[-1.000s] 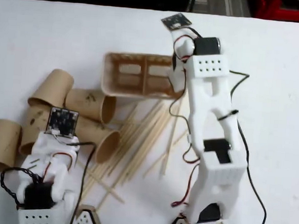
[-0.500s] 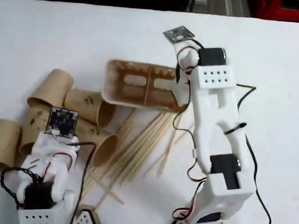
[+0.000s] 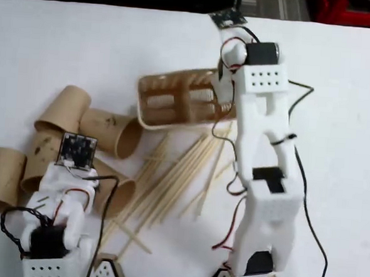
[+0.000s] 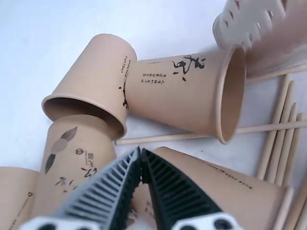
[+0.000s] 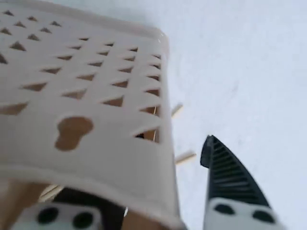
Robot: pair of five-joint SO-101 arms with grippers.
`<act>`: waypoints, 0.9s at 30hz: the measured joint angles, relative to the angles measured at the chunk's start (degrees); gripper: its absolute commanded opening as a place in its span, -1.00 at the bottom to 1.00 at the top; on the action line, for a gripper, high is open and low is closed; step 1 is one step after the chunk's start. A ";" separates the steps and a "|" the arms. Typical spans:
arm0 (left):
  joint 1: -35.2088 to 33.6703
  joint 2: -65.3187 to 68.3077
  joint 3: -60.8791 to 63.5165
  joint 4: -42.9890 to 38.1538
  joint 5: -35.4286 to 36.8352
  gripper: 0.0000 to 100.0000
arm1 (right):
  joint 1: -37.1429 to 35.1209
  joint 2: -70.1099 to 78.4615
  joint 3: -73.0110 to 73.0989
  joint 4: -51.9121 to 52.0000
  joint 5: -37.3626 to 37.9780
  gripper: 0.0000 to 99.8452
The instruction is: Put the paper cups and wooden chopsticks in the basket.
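Observation:
The beige slotted basket hangs tilted at the middle of the table, its perforated wall close in the right wrist view. My right gripper is open around the basket's right end, one black finger outside the wall. Several brown paper cups lie on their sides at the left, and wooden chopsticks are strewn in a loose pile in front of the basket. My left gripper is shut and holds nothing, hovering just above the cups.
White tabletop lies bare to the right and at the far left. The table's far edge borders a dark area. Black cables trail beside the right arm, and both arm bases stand at the near edge.
My right arm has swung the basket up and toward the far right, tilting it. One cup by the chopsticks has shifted slightly. The left arm has kept still.

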 measured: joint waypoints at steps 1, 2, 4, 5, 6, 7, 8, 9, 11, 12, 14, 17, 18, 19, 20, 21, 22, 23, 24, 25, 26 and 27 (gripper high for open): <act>0.00 0.00 0.00 0.00 0.00 -0.94 | -0.09 1.32 -2.29 0.00 -0.09 -0.58; 0.00 0.00 0.00 0.00 0.00 -0.94 | -0.09 2.37 -4.57 0.00 -0.18 -0.58; 0.00 0.00 0.00 0.00 0.00 -0.94 | 0.09 4.04 -9.14 0.00 -0.79 -0.57; 0.00 0.00 0.00 0.00 0.00 -0.94 | 0.09 4.66 -11.43 0.00 -1.76 -0.57; 0.00 0.00 0.00 0.00 0.00 -0.94 | 0.09 5.45 -13.80 0.00 -3.08 -0.57; 0.00 0.00 0.00 0.00 0.00 -0.94 | 0.09 5.98 -16.09 -0.44 -4.48 -0.57; 0.00 0.00 0.00 0.00 0.00 -0.94 | 0.09 6.42 -18.11 0.09 -5.45 -0.57; 0.00 0.00 0.00 0.00 0.00 -0.94 | 0.09 6.86 -20.22 0.00 -6.51 -0.57; 0.00 0.00 0.00 0.00 0.00 -0.94 | 0.00 7.30 -23.74 0.00 -7.56 -0.57; 0.00 0.00 0.00 0.00 0.00 -0.94 | -0.09 7.30 -25.05 0.00 -7.91 -0.57; 0.00 0.00 0.00 0.00 0.00 -0.94 | -0.70 7.30 -27.08 0.00 -8.00 -0.57; 0.00 0.00 0.00 0.00 0.00 -0.94 | -2.29 7.21 -27.96 0.00 -8.00 -0.58; 0.00 0.00 0.00 0.00 0.00 -0.94 | -2.73 6.77 -27.96 0.00 -8.00 -0.58; 0.00 0.00 0.00 0.00 0.00 -0.94 | -2.99 6.15 -27.96 0.00 -8.00 -0.58; 0.00 0.00 0.00 0.00 0.00 -0.94 | -3.25 5.36 -27.96 0.00 -8.00 -0.58; 0.00 0.00 0.00 0.00 0.00 -0.94 | -3.52 4.13 -27.96 0.00 -8.00 -0.58; 0.00 0.00 0.00 0.00 0.00 -0.94 | -3.60 2.90 -27.96 0.00 -8.00 -0.58; 0.00 0.00 0.00 0.00 0.00 -0.94 | -3.69 1.49 -27.96 0.00 -8.00 -0.58; 0.00 0.00 0.00 0.00 0.00 -0.94 | -3.69 0.00 -27.60 0.00 -8.00 -0.58; -0.18 0.00 0.00 0.00 0.00 -0.94 | -3.69 -1.85 -26.81 0.00 -8.00 -0.58; -0.62 0.00 0.00 0.00 0.00 -0.94 | -3.60 -3.78 -25.49 0.00 -8.00 -0.58; -1.32 0.00 0.00 0.00 0.00 -0.94 | -3.69 -6.07 -23.47 0.00 -8.00 -0.58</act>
